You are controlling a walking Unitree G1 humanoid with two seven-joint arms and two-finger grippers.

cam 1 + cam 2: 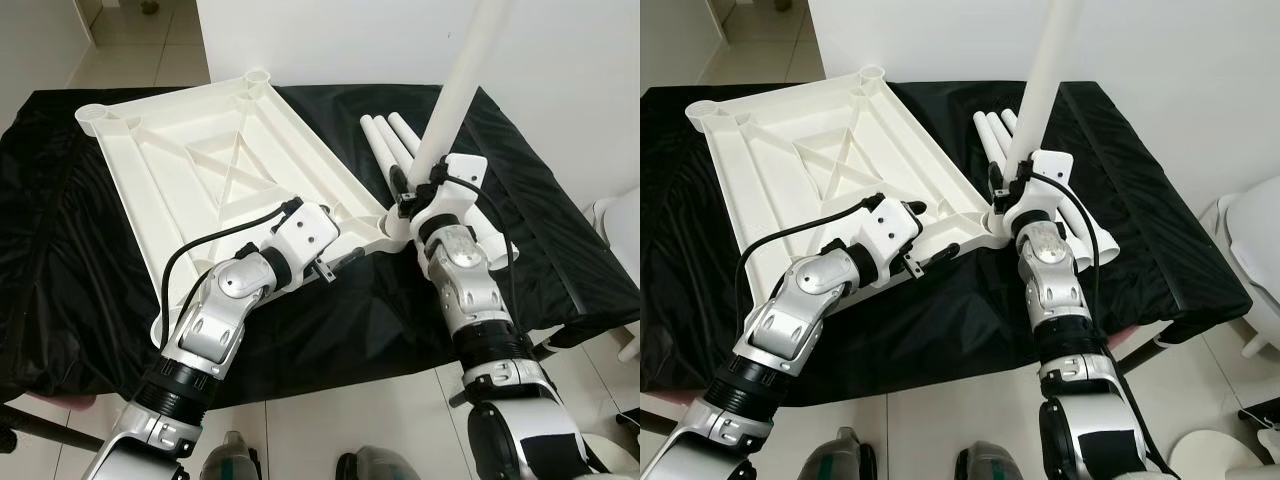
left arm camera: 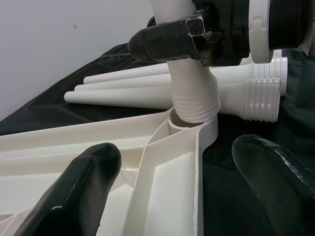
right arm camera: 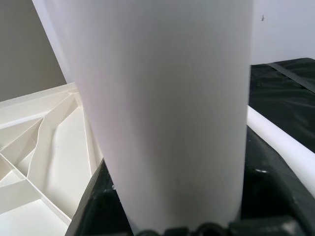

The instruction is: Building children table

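Head camera first: the white tabletop (image 1: 220, 160) lies upside down on the black cloth (image 1: 70, 250), ribs facing up, round sockets at its corners. At the tabletop's near right corner the right gripper (image 1: 413, 190) is clamped around a white table leg (image 1: 455, 90), which stands nearly upright, leaning a little, its lower end at that corner socket (image 1: 392, 222). Just beyond that corner, three spare legs (image 1: 388, 135) lie side by side on the cloth, touching one another. The left gripper (image 1: 345, 258) reaches along the tabletop's near edge, pointing at the same corner.

Other eye, same picture: the leg (image 1: 1040, 75) rises off the tabletop's (image 1: 810, 150) corner, the right gripper (image 1: 1007, 180) wrapped round it low down.

Left wrist camera now: the two black fingers (image 2: 78, 187) are spread wide, nothing between them, one over the tabletop's ribs (image 2: 162, 177), the other out over the cloth. Straight ahead, the leg's threaded end (image 2: 194, 101) sits in the corner socket, tilted slightly, threads still showing above the rim. The right gripper's finger (image 2: 162, 42) presses the leg just above the threads. Behind it lie the spare legs (image 2: 128, 88), their own threaded ends off to the right.

Right wrist camera: the leg (image 3: 162, 108) is right up close, held between the fingers, with the tabletop's ribs (image 3: 39, 162) to one side and a spare leg (image 3: 285, 142) on the cloth to the other.
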